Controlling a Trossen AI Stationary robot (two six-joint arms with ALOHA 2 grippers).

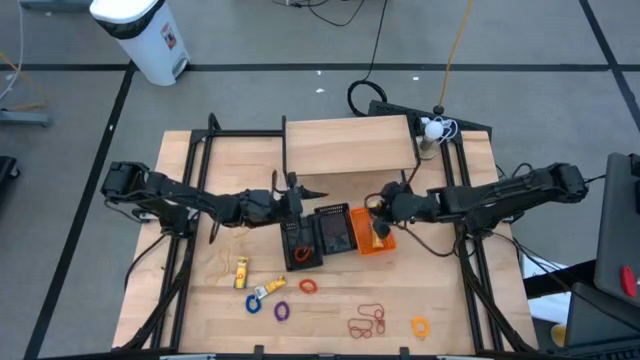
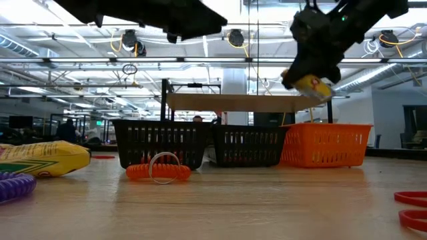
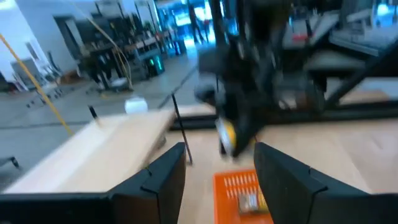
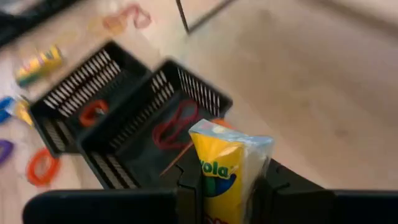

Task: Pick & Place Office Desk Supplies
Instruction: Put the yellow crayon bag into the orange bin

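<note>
My right gripper (image 1: 381,214) (image 4: 227,190) is shut on a yellow crayon packet (image 4: 227,163) above the orange basket (image 1: 372,243) (image 2: 325,145). My left gripper (image 1: 290,196) (image 3: 219,167) is open and holds nothing; it hovers above the left black basket (image 1: 300,242). A middle black basket (image 1: 333,230) holds red elastic loops (image 4: 175,124); the left one holds an orange ring (image 4: 93,112). Loose on the table lie another yellow packet (image 1: 242,271), an orange coil ring (image 2: 158,171), a purple ring (image 1: 281,311) and red loops (image 1: 367,322). My right gripper pinches the yellow packet between its two fingers, one on each long side (image 4: 202,180). The packet's printed end (image 4: 231,138) sticks out past the fingertips. In the low view it hangs tilted (image 2: 311,85), lifted clear above the orange basket.
A raised wooden board (image 1: 350,146) stands behind the baskets. Metal frame rails (image 1: 190,190) run along both table sides. A blue ring (image 1: 254,304) and an orange loop (image 1: 420,326) lie near the front edge, and tan loops lie farther back by the left arm. Bare wood shows right of the orange basket.
</note>
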